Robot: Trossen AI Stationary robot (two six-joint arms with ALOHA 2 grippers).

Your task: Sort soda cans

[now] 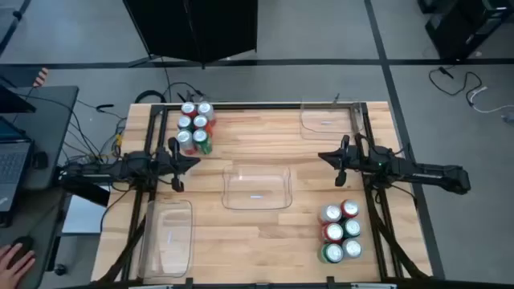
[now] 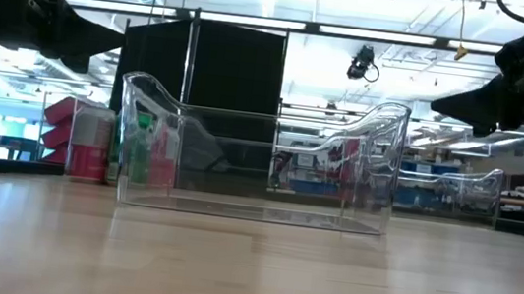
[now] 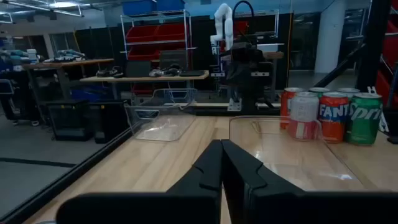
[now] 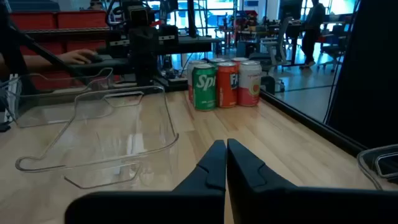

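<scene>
A clear bin (image 1: 167, 238) lay at the table's (image 1: 265, 241) near left corner, while six soda cans (image 1: 340, 232) stood packed in two rows toward the near right corner. At mid-table a second clear bin (image 1: 257, 189) sat between the two arms. The left gripper (image 1: 196, 159) hung above the left side, fingers clenched on nothing; the right gripper (image 1: 321, 156) faced it from the right side, likewise clamped shut and empty-handed. Farther back, six more cans (image 1: 195, 127), red, green and silver-white, clustered at the far left, and a third bin (image 1: 325, 119) rested at the far edge on the right. A person's hand (image 1: 14, 262) showed off the table.
</scene>
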